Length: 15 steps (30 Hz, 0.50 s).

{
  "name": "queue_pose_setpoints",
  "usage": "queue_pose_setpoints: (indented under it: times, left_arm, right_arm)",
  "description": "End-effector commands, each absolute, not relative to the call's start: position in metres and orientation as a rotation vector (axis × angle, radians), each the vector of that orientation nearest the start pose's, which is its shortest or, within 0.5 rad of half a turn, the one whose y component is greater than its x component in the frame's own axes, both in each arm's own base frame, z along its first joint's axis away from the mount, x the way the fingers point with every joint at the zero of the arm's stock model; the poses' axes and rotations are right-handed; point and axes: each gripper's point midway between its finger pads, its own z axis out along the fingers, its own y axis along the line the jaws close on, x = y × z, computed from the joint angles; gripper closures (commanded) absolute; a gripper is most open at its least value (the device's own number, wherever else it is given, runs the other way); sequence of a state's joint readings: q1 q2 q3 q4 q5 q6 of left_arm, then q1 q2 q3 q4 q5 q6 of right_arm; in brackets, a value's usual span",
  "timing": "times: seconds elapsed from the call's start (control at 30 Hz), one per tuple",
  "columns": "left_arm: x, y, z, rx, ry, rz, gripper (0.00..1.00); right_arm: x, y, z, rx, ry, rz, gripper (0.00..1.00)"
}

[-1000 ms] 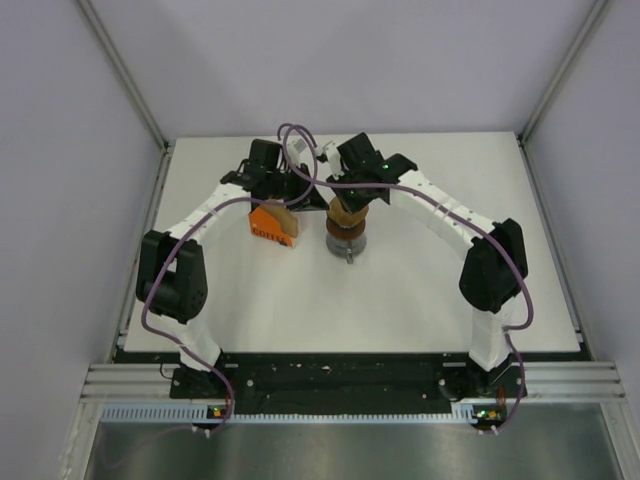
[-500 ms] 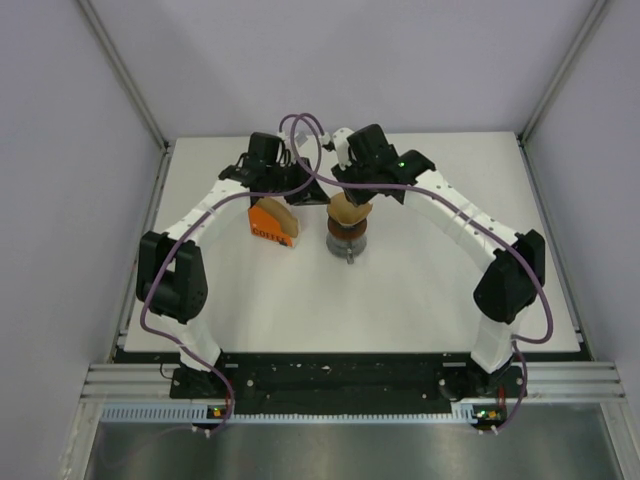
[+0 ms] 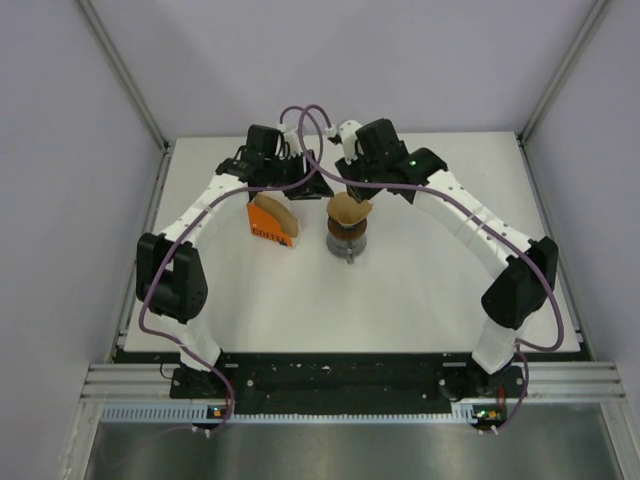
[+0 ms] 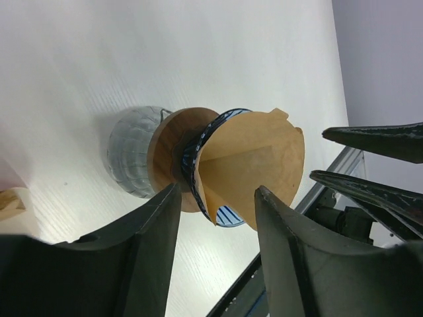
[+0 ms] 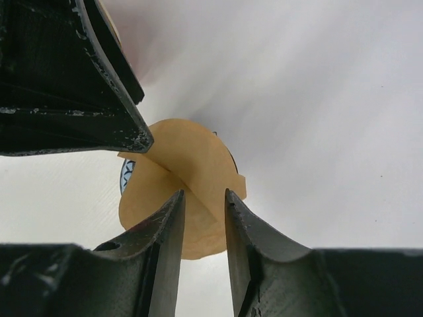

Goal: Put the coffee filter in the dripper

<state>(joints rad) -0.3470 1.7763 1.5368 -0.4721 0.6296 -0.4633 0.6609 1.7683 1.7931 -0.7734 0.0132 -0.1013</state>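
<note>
The tan coffee filter [image 3: 349,208] sits opened, point down, in the dark-brown dripper [image 3: 347,232], which stands on a clear grey cup [image 3: 347,247]. In the left wrist view the filter [image 4: 254,165] leans in the dripper [image 4: 166,153]. My right gripper [image 3: 352,187] is just behind the filter, open, touching nothing; in its own view the filter [image 5: 198,158] lies beyond the gripper [image 5: 203,193]. My left gripper [image 3: 316,188] is open and empty to the filter's left [image 4: 217,188].
An orange pack printed "COFFEE" [image 3: 270,227] stands left of the cup with more tan filters sticking out of its top. The two grippers are close together; the right one's fingers [image 4: 377,142] show in the left wrist view. Bare white table surrounds the cup.
My right gripper has drawn back from over the filter towards the far side, leaving it in the dripper. My left gripper has shifted slightly back and up.
</note>
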Motion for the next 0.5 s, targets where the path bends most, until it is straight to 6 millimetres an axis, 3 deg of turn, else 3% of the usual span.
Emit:
queue_pose_setpoints:
  times: [0.0,0.2,0.33,0.4,0.47]
  left_arm:
    - [0.398,-0.261,0.256,0.308,2.238,-1.048,0.44]
    - [0.416,-0.223,0.287,0.346,2.15,-0.786,0.3]
    - [0.429,-0.183,0.303,0.278,2.097,-0.657,0.26]
    - [0.436,-0.156,0.308,0.223,2.081,-0.588,0.25]
    - [0.442,-0.127,0.311,0.145,2.061,-0.515,0.21]
  right_arm:
    - [0.376,0.267,0.292,-0.755,2.056,0.305,0.67]
    - [0.39,0.218,0.314,-0.577,2.018,0.281,0.43]
    - [0.397,0.179,0.319,-0.447,1.99,0.278,0.24]
    - [0.399,0.156,0.321,-0.356,1.97,0.276,0.11]
    - [0.403,0.131,0.317,-0.271,1.95,0.249,0.04]
